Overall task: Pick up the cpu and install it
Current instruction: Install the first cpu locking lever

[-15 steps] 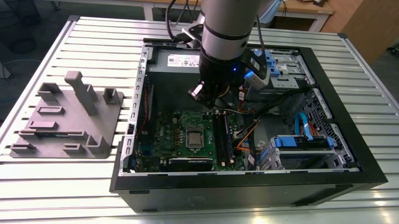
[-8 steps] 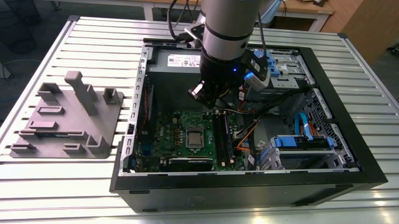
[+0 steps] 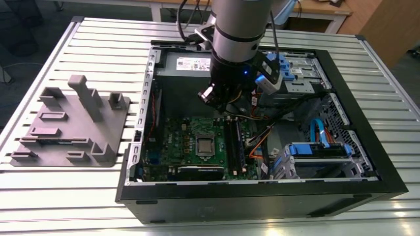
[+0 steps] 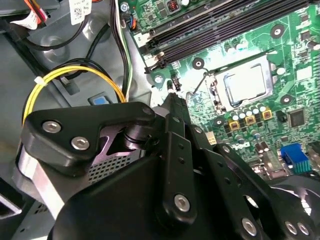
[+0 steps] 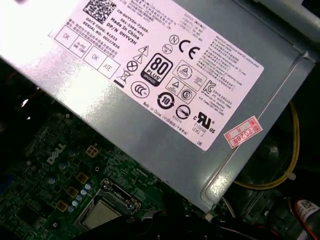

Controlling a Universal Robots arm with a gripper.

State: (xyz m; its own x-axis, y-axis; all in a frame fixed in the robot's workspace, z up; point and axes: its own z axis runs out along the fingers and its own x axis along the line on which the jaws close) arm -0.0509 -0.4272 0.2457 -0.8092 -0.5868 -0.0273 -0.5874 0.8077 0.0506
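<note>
The cpu [image 3: 205, 145] lies flat in the socket at the middle of the green motherboard [image 3: 177, 140], its silver top showing. In both wrist views the cpu [image 4: 245, 82] [image 5: 100, 215] sits inside the silver socket frame [image 4: 270, 75]. My gripper [image 3: 226, 112] hangs inside the open computer case, above the board's far edge and apart from the chip. In the second wrist view my gripper [image 4: 174, 100] comes to one closed black tip, shut on nothing, a short way from the socket's corner. A thin wire lever [image 4: 199, 82] stands beside the socket.
The black computer case [image 3: 367, 162] lies open on a slatted metal table [image 3: 66, 196]. A grey power supply [image 5: 165, 100] borders the board. Memory slots [image 4: 220, 25], yellow cables [image 4: 75, 72] and blue drive brackets [image 3: 315, 150] crowd the case. A grey plastic fixture [image 3: 72, 123] sits at the exterior view's left.
</note>
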